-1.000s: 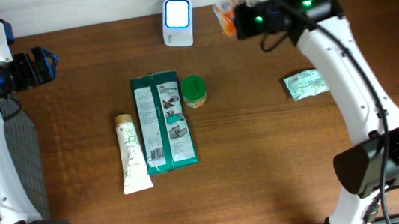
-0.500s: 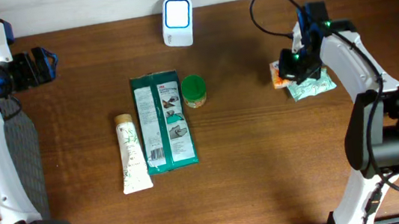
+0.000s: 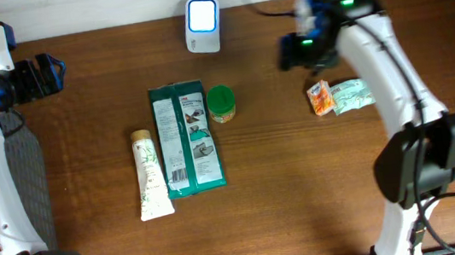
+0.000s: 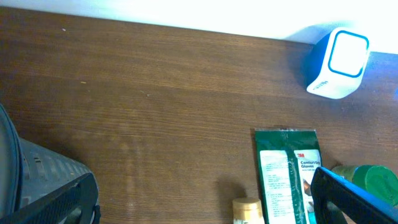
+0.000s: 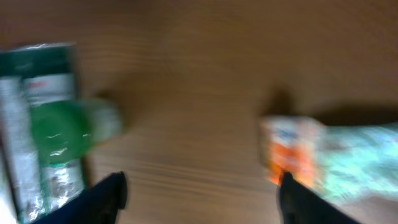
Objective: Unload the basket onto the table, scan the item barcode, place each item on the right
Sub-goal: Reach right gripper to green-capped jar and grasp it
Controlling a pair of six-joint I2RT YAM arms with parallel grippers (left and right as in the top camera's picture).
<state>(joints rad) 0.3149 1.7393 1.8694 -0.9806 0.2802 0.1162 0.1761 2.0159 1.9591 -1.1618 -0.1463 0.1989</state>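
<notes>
The white and blue scanner [image 3: 202, 25] stands at the table's back edge. A small orange packet [image 3: 319, 97] lies flat on the wood, touching a pale green packet [image 3: 351, 96]. My right gripper [image 3: 294, 51] hovers up and to the left of the orange packet, open and holding nothing. The right wrist view is blurred; there the open gripper [image 5: 202, 199] has bare wood between its fingers, and the orange packet [image 5: 292, 155] lies just beyond the right finger. My left gripper [image 3: 45, 75] stays far left, open and empty, well away from the scanner [image 4: 339, 62].
A green pack [image 3: 186, 137], a green-lidded jar [image 3: 220, 102] and a white tube [image 3: 151, 174] lie in the middle of the table. A dark grey bin stands along the left edge.
My right gripper carried the orange packet from near the scanner down beside the pale green packet, opened and let it go, then moved up and left. The left arm has not moved.
</notes>
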